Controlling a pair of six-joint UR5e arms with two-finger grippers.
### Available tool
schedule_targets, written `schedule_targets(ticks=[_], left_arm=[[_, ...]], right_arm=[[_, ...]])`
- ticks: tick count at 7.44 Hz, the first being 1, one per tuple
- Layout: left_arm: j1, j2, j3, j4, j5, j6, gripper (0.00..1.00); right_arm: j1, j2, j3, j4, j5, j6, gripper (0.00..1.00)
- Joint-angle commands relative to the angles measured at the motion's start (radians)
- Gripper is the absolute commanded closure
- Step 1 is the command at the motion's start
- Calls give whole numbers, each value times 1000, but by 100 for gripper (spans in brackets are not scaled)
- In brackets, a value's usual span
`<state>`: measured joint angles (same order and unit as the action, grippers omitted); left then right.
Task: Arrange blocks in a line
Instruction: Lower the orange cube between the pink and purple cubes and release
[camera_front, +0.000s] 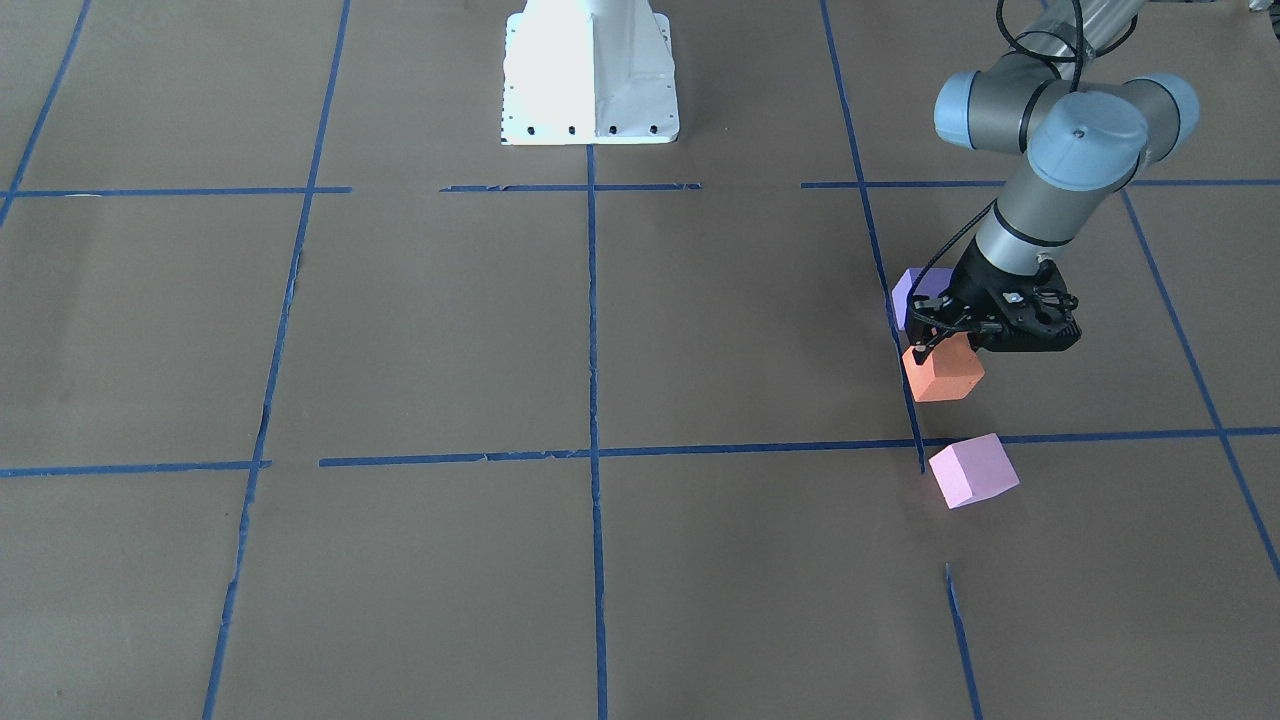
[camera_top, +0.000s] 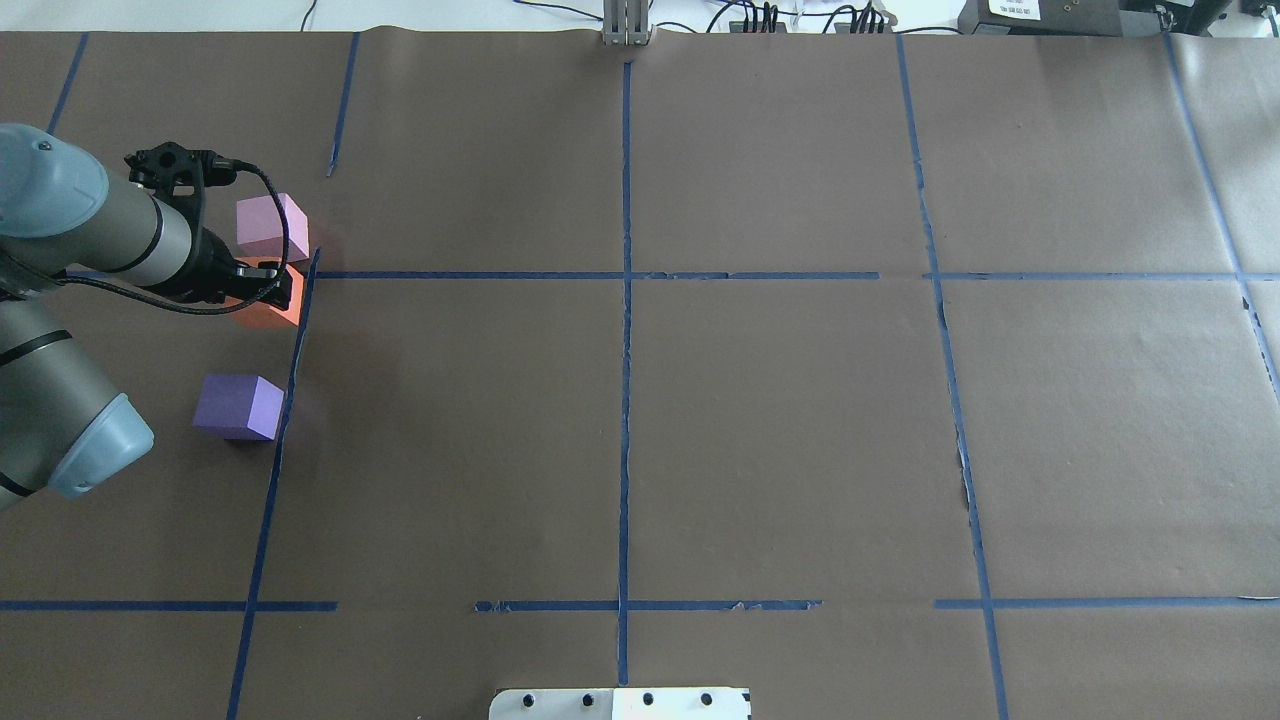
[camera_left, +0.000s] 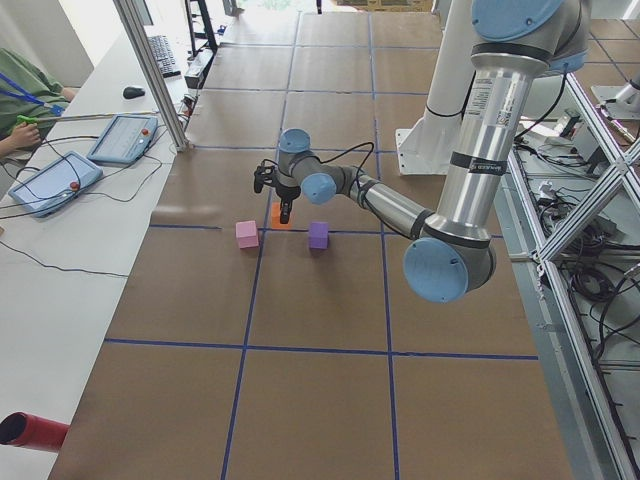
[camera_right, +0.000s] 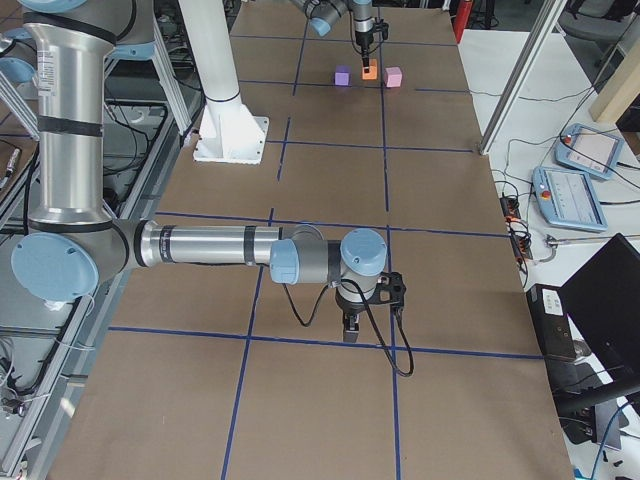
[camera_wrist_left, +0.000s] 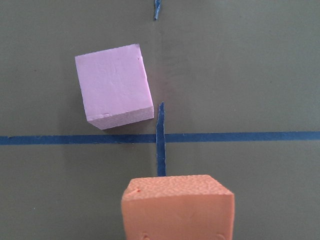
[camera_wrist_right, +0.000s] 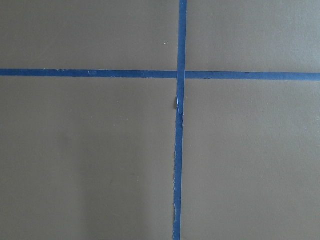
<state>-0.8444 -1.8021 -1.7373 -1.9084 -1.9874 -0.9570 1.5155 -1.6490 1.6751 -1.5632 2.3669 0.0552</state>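
My left pincer (camera_front: 944, 347) pinches the orange block (camera_front: 946, 376) from above, beside a blue tape line (camera_front: 868, 225). This block sits between the purple block (camera_front: 912, 290), toward my base, and the pink block (camera_front: 972, 470), farther out. I cannot tell whether my right pincer (camera_right: 352, 322) is spread or closed.

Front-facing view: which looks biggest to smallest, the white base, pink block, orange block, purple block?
1. White base.
2. Pink block and orange block: they look alike; the left gripper covers part of the orange.
3. Purple block: mostly hidden, so unsure.
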Motion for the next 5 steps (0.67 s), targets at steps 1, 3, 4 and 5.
schedule_targets(ticks=[1, 3, 4, 5], left_arm=[[1, 0, 18, 0, 2, 27, 100], [1, 1, 45, -1, -1, 50, 100], [-1, 4, 45, -1, -2, 53, 100], [-1, 7, 51, -3, -5, 69, 100]], right_arm=[[0, 0, 0, 0, 0, 0, 0], [-1, 0, 0, 0, 0, 0, 0], [-1, 0, 0, -1, 0, 0, 0], [0, 0, 0, 0, -2, 0, 0]])
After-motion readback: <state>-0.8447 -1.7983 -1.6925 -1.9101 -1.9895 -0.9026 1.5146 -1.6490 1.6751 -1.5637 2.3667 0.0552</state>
